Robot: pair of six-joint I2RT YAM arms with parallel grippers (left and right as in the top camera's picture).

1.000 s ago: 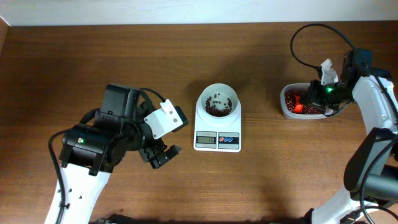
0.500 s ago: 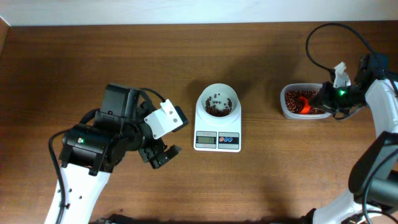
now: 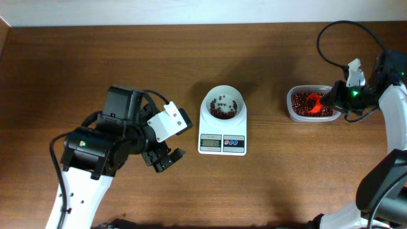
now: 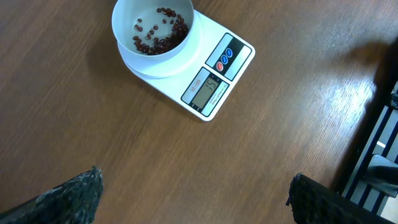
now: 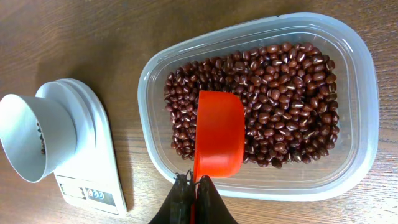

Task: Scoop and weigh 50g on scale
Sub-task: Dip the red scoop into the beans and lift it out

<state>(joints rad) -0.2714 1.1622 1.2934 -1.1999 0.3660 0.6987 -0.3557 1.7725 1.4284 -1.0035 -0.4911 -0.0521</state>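
Observation:
The white scale (image 3: 222,141) stands mid-table with a round white bowl (image 3: 222,104) on it, holding a thin layer of red-brown beans (image 3: 220,113). More beans (image 5: 286,93) fill a clear tub (image 3: 291,108) to the right. My right gripper (image 5: 194,183) is shut on the handle of a red scoop (image 5: 217,134), whose head lies over the beans inside the tub; no beans show on it. My left gripper (image 4: 194,186) hangs open and empty above bare wood, left of the scale (image 4: 214,68).
A black cable (image 3: 331,38) loops above the right arm near the table's back edge. The tub's rim (image 5: 367,124) is close to the right gripper. Bare wood lies around the scale and in front of it.
My right gripper has drawn back to the right with the scoop, whose head stays in the tub. The left arm and the scale have not moved.

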